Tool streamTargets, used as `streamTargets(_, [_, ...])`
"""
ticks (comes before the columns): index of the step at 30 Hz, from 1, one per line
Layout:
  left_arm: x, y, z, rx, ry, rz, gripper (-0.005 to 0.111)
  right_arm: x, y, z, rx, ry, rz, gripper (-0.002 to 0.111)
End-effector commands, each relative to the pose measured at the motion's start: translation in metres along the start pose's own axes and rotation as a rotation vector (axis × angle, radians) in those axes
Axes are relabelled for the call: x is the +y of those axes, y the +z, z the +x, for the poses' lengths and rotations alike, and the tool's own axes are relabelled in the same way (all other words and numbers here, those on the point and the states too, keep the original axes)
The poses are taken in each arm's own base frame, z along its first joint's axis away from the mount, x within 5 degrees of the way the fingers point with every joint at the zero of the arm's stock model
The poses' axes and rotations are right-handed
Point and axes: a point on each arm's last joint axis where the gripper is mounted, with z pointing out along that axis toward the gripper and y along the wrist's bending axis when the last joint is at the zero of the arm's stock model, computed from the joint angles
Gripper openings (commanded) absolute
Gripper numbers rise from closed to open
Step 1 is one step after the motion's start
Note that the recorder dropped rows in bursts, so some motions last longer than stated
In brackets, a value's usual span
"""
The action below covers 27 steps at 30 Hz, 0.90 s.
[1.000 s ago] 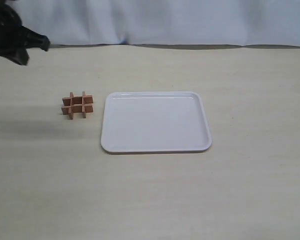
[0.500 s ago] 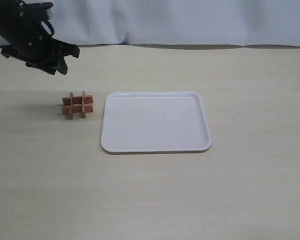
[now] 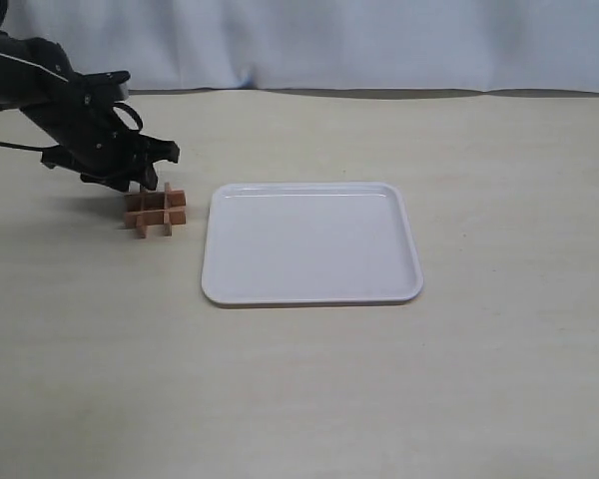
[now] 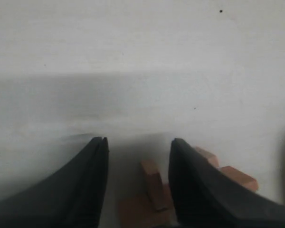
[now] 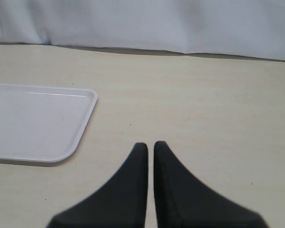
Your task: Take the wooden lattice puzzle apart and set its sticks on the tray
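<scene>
Down and to the right swings the left tool [image 3: 156, 168] from the far left corner, and now it hangs right over the far side of the wooden lattice puzzle [image 3: 156, 210], fingers [image 4: 88, 185] spread wide, nothing between them yet. The wrist camera shows that gap straddling one upright stick end, with more of the reddish wood peeking past the other finger. The puzzle sits flat on the bench [image 3: 299, 399], left of the tray [image 3: 309, 299], just beside its left rim but not touching, all four sticks [image 3: 140, 222] interlocked in the hash shape.

How will it handle? It looks like light, stiff wood, so no fear of crushing it, but the notched joints probably hold by friction and could bind if pulled crooked. A thing this light will likely slide on the smooth bench or lift whole rather than come apart. The best hold, I judge, is a stick end that juts past the crossing, pinched across its flat faces and drawn straight out of the notches, with something steadying the rest.

Over to the tray: white, low-rimmed, and nothing in it so far, so every stick has yet to go in. The right tool [image 5: 146, 145] waits to the right of the tray [image 5: 33, 118], its fingers pressed almost together with only a hairline between them, carrying nothing
</scene>
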Motion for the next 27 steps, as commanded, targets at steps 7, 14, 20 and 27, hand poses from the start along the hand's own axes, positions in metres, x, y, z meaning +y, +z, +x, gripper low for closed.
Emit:
streamTargets(7, [-0.001, 0.005, 0.000, -0.006, 0.029, 0.002, 0.000, 0.000, 0.000, -0.001, -0.014, 0.001, 0.005, 0.004])
streamTargets(14, [-0.001, 0.003, -0.001, -0.006, 0.030, 0.003, 0.000, 0.000, 0.000, -0.001, -0.014, 0.001, 0.005, 0.004])
streamTargets(20, [-0.002, 0.001, 0.000, 0.018, 0.031, 0.008, 0.000, 0.000, 0.000, -0.001, -0.014, 0.001, 0.005, 0.004])
streamTargets(27, [-0.008, -0.016, -0.005, -0.013, 0.047, 0.013, 0.000, 0.000, 0.000, -0.001, -0.014, 0.001, 0.005, 0.004])
